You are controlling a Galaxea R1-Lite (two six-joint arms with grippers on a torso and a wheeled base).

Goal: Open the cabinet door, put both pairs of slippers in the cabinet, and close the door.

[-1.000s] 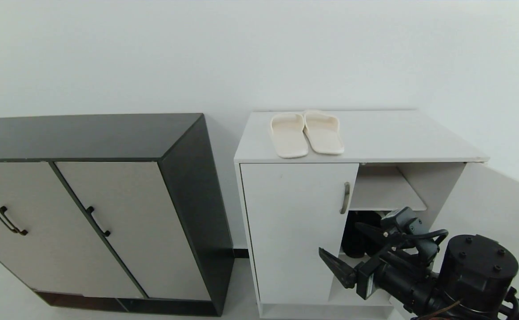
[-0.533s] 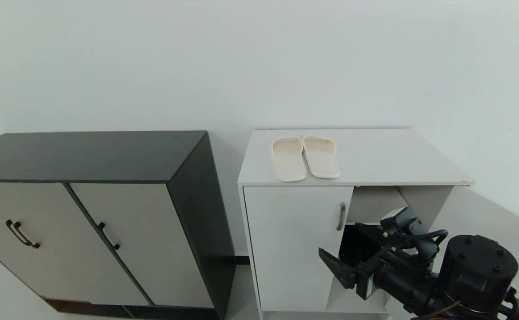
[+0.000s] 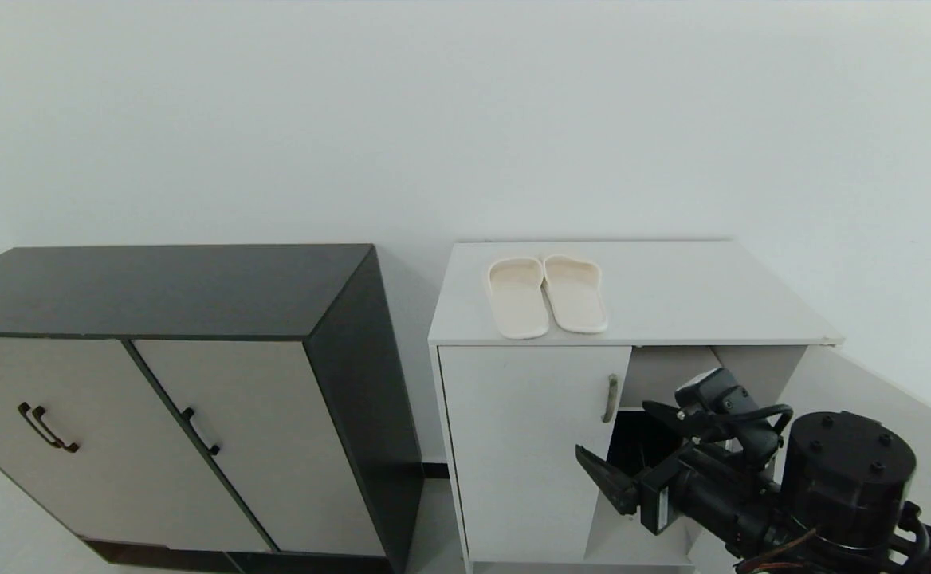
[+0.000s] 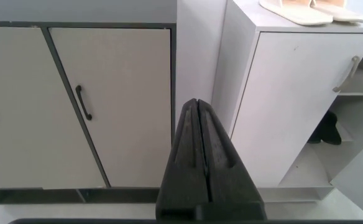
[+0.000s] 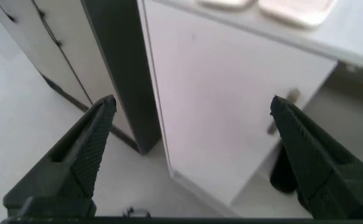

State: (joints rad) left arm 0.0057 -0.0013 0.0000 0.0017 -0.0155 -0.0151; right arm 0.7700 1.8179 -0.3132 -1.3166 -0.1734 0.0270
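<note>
Right gripper (image 5: pixel 192 102) spread wide and empty, low before the open right side of the white wooden cabinet (image 3: pixel 529 446), left gripper (image 4: pixel 197 109) pinched shut on nothing; 1 dark pair (image 4: pixel 326 129) seemingly inside already, 1 pair of cream foam slippers (image 3: pixel 547 295) on the cabinet top unplaced, door not yet closed.

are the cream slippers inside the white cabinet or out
Out. The cream slippers lie side by side on top of the white cabinet, above its shut door.
</note>
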